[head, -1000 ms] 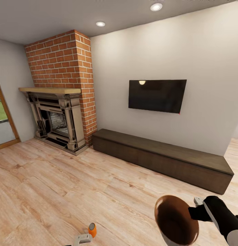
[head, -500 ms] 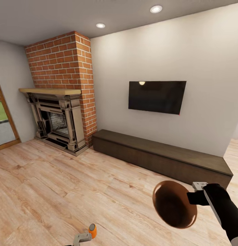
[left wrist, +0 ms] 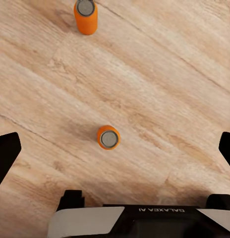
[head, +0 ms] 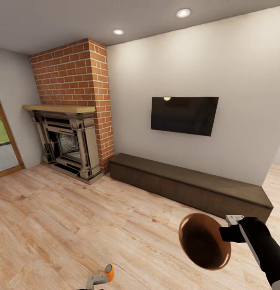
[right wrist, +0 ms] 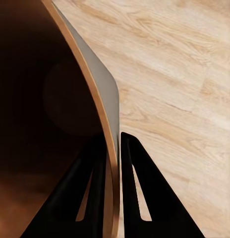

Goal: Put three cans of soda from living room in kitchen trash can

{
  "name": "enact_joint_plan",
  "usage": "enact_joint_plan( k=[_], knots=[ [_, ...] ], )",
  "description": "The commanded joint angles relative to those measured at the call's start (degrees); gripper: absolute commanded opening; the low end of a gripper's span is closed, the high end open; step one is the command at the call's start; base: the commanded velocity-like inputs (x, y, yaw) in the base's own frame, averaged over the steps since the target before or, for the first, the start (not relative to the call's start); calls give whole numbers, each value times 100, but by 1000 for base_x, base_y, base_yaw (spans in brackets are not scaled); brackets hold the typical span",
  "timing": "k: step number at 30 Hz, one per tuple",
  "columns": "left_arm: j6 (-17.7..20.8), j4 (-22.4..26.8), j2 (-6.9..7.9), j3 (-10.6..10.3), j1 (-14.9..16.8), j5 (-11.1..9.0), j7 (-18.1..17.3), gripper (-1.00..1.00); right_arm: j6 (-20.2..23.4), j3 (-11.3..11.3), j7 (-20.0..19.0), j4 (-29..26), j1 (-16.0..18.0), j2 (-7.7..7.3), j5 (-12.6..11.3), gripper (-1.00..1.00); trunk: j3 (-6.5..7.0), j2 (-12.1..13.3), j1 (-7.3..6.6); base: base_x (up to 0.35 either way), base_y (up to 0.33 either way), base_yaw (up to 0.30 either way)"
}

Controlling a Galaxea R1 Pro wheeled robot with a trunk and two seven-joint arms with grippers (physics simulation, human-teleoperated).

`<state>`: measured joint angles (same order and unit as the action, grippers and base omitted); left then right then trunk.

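In the left wrist view two orange cans of soda stand upright on the wood floor, one (left wrist: 108, 139) straight below my open left gripper (left wrist: 117, 145) and the other (left wrist: 86, 15) farther off. Its dark fingers (left wrist: 6, 154) are spread wide, well apart from both cans. The head view has one orange can (head: 109, 272) beside the left gripper (head: 97, 278) at the bottom edge. My right gripper (head: 228, 233) holds the tash can (head: 204, 241) off the floor, tilted, its copper-brown inside facing the camera. In the right wrist view the right gripper (right wrist: 113, 136) pinches the bin's thin rim (right wrist: 111, 114).
I am in the living room. A red-brick fireplace (head: 69, 137) stands at the left. A long, low, dark cabinet (head: 188, 185) runs along the wall under the TV (head: 184, 114). Light wood floor (head: 75, 217) lies open between them and me.
My right arm has raised the bin and tipped its mouth more toward the camera. The left gripper and the orange can have barely shifted.
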<state>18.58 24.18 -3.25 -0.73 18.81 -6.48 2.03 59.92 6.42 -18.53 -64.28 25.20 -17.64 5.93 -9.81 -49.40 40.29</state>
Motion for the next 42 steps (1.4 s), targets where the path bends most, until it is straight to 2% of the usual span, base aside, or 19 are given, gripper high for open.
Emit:
enact_joint_plan(
  k=[1, 9, 13, 31, 42],
  knots=[
    [-1, 0, -2, 1, 0, -1, 3, 100, 8, 5, -36, 8, 3, -1, -75, -100, 19, 41, -23, 0, 0, 0],
    [-9, -1, -68, 2, 0, 8, 28, 100, 8, -5, -36, 39, 2, 2, -70, -100, 163, 362, -199, 0, 0, 0],
    [-13, -1, -79, 2, 0, 4, 190, 100, 8, -20, -36, 47, 2, 5, -67, -100, 235, 522, -286, 0, 0, 0],
    [-119, 0, -93, 5, 0, 2, 409, 100, 8, -15, -36, 69, 2, 16, -66, -100, 235, 522, -286, 0, 0, 0],
    [-253, -6, -112, 3, 0, 7, 453, 100, 8, -19, -36, 73, 2, 48, -66, -100, 37, 81, -45, 0, 0, 0]
  ],
)
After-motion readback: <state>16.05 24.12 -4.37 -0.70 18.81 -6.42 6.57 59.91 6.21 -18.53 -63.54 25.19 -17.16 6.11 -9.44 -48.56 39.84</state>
